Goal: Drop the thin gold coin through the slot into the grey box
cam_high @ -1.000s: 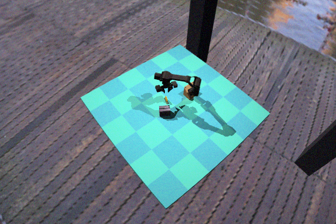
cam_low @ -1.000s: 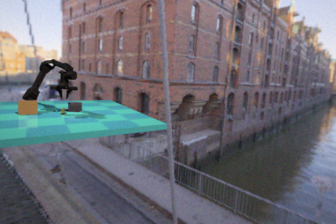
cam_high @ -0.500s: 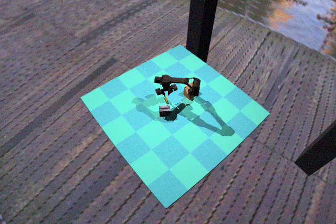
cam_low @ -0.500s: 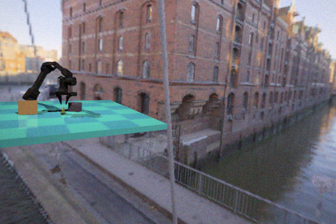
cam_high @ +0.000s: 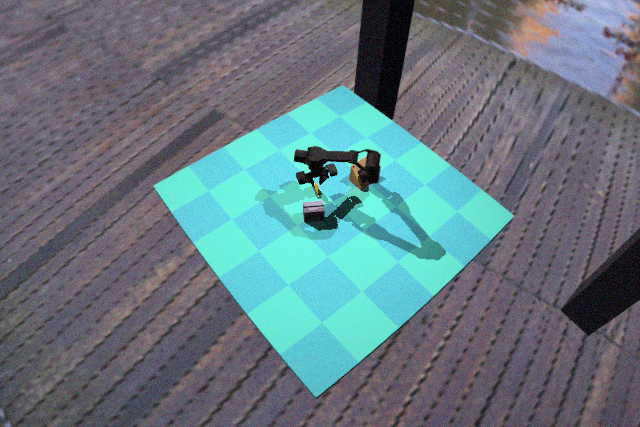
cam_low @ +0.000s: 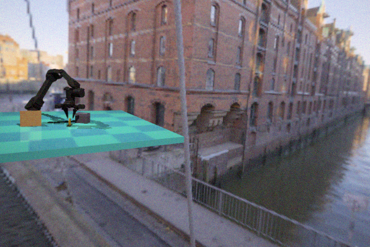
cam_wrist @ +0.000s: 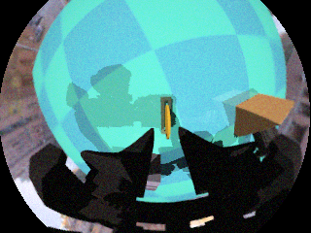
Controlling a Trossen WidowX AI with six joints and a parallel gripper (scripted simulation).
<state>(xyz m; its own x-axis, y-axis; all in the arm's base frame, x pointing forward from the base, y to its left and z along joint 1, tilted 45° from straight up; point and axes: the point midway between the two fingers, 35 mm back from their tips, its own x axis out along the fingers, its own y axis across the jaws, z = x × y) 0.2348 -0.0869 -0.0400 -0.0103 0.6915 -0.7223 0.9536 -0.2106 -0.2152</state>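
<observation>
From the top view, the arm is reaching out over the checkered mat (cam_high: pixel 336 277) and the gripper (cam_high: pixel 313 178) is hanging just above the coin (cam_high: pixel 316 188), which is standing on edge in its holder. The grey box (cam_high: pixel 313 210) is sitting just beside the coin, nearer the camera, with its slot on top. Nothing is between the fingers; they are standing partly apart and gripping nothing.

From the exterior view, the gripper (cam_low: pixel 69 114) is pointing straight down with its tips a little above the coin (cam_low: pixel 69 122), and the box (cam_low: pixel 82 117) is close on the right. The orange base block (cam_low: pixel 30 118) is standing well apart on the left.

From the wrist view, the coin (cam_wrist: pixel 167 119) is showing as a thin upright gold line in the dark holder (cam_wrist: pixel 167 103), lying ahead of the gap between the two dark fingers.

To do the pickup well, the arm probably needs to be lowering straight, keeping the coin's flat faces toward the two pads and the coin centred in the gap. The grip should land high on the coin, leaving the lower edge free for the slot. A skewed closing could tip the coin out of its holder.
</observation>
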